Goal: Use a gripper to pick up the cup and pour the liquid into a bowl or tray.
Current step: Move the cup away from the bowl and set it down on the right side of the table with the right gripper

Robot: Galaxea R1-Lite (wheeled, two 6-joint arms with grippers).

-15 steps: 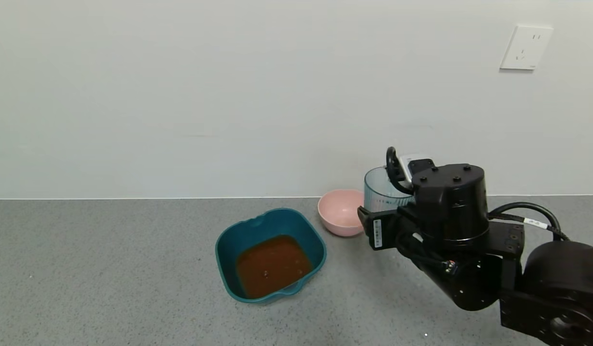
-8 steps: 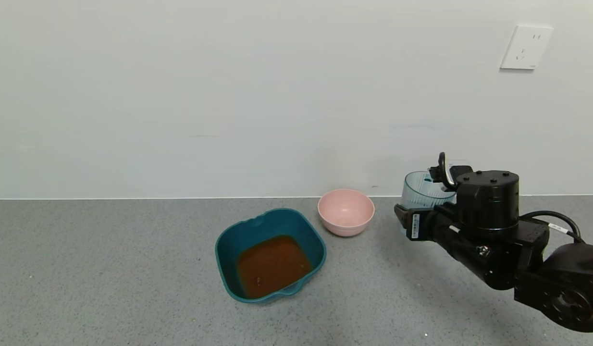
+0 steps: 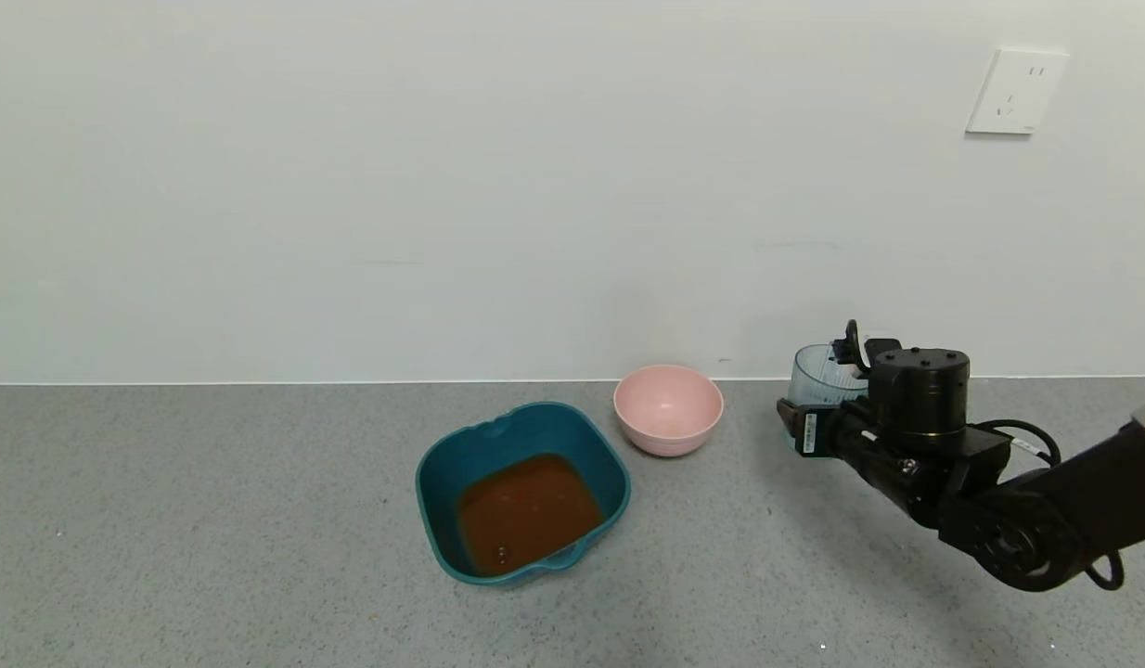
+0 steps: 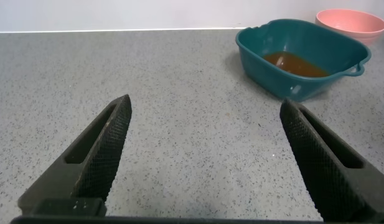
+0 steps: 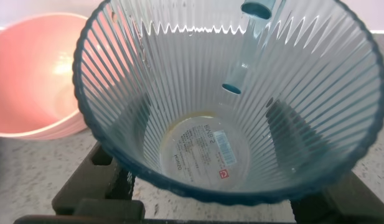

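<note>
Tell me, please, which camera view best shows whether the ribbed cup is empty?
The right wrist view: it looks straight into the ribbed cup, showing a bare bottom with a label, held by the right pincer. The head view shows only its upper wall behind the arm. The left wrist view misses it, showing the teal basin.

The cup (image 5: 229,106) is ribbed translucent plastic; the basin (image 3: 443,482) smooth plastic; the countertop (image 3: 211,520) speckled, matt.

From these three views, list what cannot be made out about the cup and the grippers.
- Cup base, head view: hidden behind the right gripper, so table contact is unclear.
- Right gripper's fingertips, right wrist view: covered by the cup.
- Left gripper, head view: outside the frame.
- Label print on the cup floor, right wrist view: too small to read.
</note>
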